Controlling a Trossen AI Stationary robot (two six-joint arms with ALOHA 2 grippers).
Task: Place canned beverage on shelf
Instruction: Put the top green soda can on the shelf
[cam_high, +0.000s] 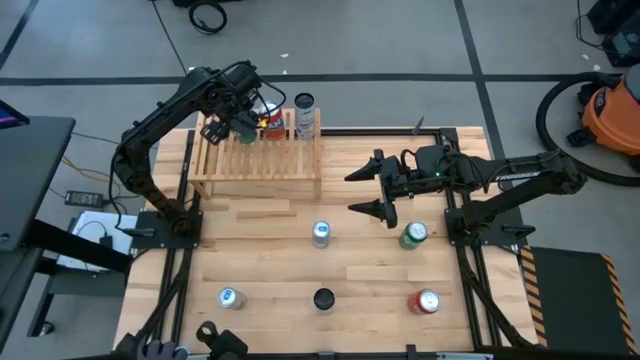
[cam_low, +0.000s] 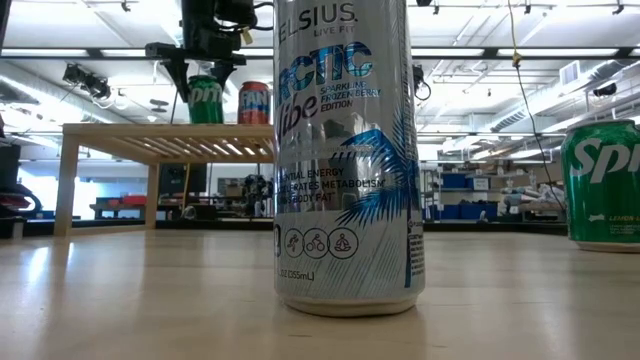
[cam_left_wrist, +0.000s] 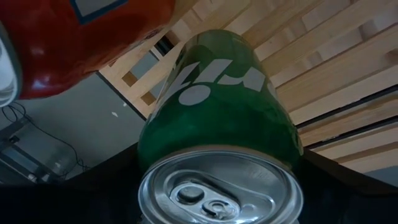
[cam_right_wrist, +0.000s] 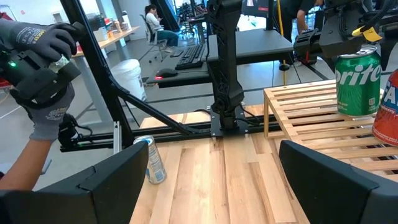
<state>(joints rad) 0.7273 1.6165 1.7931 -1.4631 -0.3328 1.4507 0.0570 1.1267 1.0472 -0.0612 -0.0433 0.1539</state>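
Observation:
The light-wood slatted shelf (cam_high: 260, 160) stands at the table's far left. On it are a green Sprite can (cam_high: 246, 127), a red can (cam_high: 273, 126) to its right, and a silver can (cam_high: 304, 104) near the far right corner. My left gripper (cam_high: 243, 118) reaches down over the shelf and is shut on the green can (cam_left_wrist: 217, 106). My right gripper (cam_high: 352, 192) hovers open above the table's middle right with nothing between its fingers, pointing toward the shelf (cam_right_wrist: 323, 118). My left gripper pinches the green can's upper side wall (cam_left_wrist: 149, 146), just below the top rim, between its two fingers. The fingers come from above, slanting down. The can stands upright with its base on the shelf's slats (cam_right_wrist: 354, 115).
Loose cans stand on the table: a tall silver-blue one (cam_high: 320, 233), a green one (cam_high: 413, 235), a red one (cam_high: 427, 301), a black one (cam_high: 323, 298) and a blue-white one (cam_high: 228, 297). A person's gloved hand (cam_right_wrist: 37, 68) shows beyond the table's near edge.

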